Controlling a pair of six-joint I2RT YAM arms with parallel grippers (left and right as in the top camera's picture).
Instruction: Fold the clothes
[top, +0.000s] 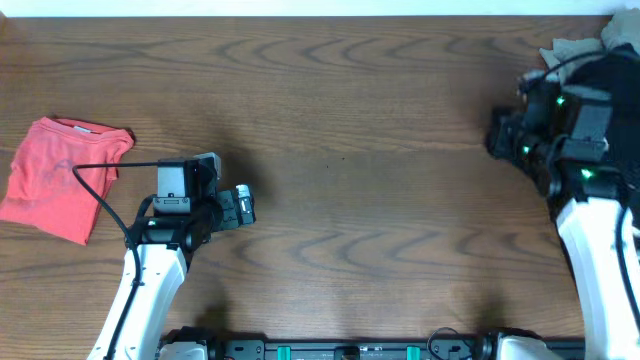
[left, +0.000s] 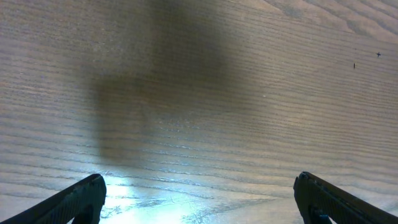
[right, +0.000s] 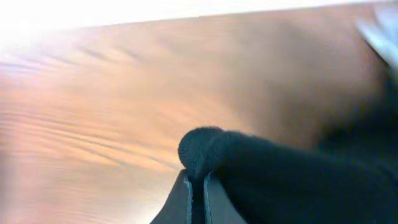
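Observation:
The coral-red tee (top: 62, 172) lies folded at the table's left edge. The black shirt (top: 612, 82) is bunched at the far right, with a beige garment (top: 575, 47) behind it. My right gripper (top: 497, 135) is shut on a fold of the black shirt (right: 273, 174), which bulges above the closed fingers (right: 197, 186) and trails off to the right. My left gripper (top: 243, 205) is open and empty over bare wood, right of the tee; both its fingertips (left: 199, 199) show wide apart at the bottom of the left wrist view.
The wooden table (top: 360, 120) spans the whole view, with its far edge along the top. Both arm bases stand at the front edge.

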